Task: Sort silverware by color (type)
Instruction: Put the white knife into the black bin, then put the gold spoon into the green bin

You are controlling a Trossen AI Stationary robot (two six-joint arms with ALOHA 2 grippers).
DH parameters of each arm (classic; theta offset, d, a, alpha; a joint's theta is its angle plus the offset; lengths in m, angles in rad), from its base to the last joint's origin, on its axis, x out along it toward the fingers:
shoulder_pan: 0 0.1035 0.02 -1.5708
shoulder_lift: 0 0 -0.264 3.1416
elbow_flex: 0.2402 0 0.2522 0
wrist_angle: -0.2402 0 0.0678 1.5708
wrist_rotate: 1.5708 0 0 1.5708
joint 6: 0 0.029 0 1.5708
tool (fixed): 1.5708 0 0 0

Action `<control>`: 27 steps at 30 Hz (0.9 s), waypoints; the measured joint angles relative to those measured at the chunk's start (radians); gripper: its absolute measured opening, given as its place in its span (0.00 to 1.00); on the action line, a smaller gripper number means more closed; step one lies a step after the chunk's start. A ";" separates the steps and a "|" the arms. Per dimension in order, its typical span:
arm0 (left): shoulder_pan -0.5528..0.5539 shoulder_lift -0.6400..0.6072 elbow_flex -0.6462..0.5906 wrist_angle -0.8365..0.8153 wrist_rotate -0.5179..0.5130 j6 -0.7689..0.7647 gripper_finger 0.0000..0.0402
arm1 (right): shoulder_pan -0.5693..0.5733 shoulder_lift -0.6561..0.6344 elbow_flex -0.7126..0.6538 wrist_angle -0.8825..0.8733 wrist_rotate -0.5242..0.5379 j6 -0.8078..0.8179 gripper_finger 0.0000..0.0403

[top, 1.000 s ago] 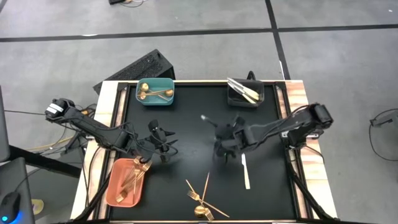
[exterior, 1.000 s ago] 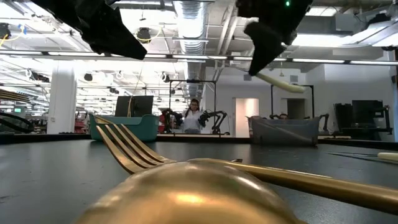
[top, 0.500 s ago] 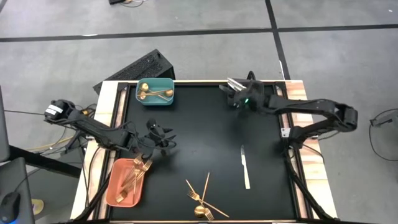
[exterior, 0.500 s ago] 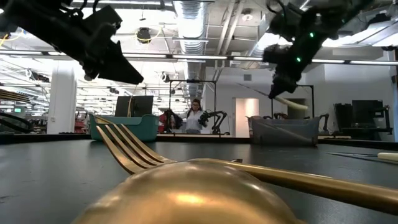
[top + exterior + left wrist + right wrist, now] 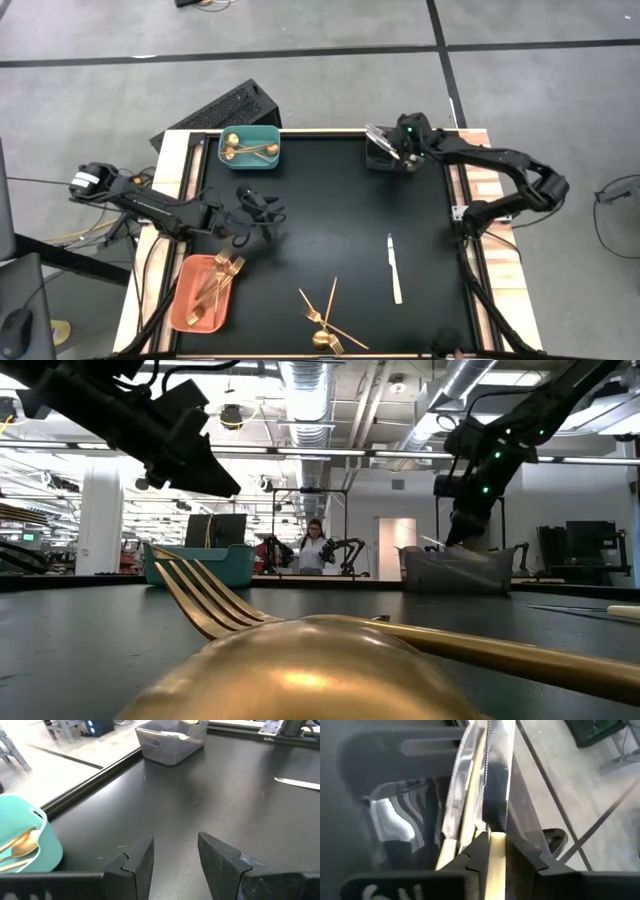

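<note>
My right gripper (image 5: 496,856) hangs over the dark bin (image 5: 392,152) at the table's far right and is shut on a cream-handled knife (image 5: 496,820). More knives (image 5: 454,795) lie in that bin. My left gripper (image 5: 175,857) is open above the black mat at mid-left, with nothing between its fingers (image 5: 268,214). Another white knife (image 5: 395,268) lies flat on the mat right of centre. Gold forks and a gold spoon (image 5: 328,315) lie crossed at the near edge. Gold spoons rest in the teal bin (image 5: 250,148) and gold forks in the salmon bin (image 5: 205,290). My right gripper pinches the knife's cream handle (image 5: 495,845) between its two fingers. The fingers slant down from above the bin and lie along the knife. The blade end points away from them into the dark bin; whether it rests on the knives there I cannot tell.
A fork and spoon (image 5: 300,650) lie close to the low camera and fill that view's foreground. The mat's middle (image 5: 330,220) is bare. Wooden table edges (image 5: 170,200) frame the mat, and a dark box (image 5: 225,110) sits off the far left corner.
My right gripper has swung from the table's middle to the far right corner with the knife, and has come down over the dark bin. My left gripper has drifted a little toward the far edge and stays open.
</note>
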 joint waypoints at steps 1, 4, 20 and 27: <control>0.005 0.000 0.000 0.003 0.011 0.001 0.35 | -0.002 0.015 0.000 0.012 0.000 0.000 0.25; 0.016 0.000 0.000 0.005 0.040 0.001 0.35 | -0.010 0.045 0.000 0.040 0.000 -0.004 0.33; 0.018 0.000 0.000 0.009 0.055 0.000 0.35 | 0.165 -0.039 0.001 -0.099 0.001 0.554 0.41; 0.018 0.000 0.000 0.010 0.052 -0.016 0.35 | 0.370 -0.043 0.001 -0.359 -0.068 0.855 0.36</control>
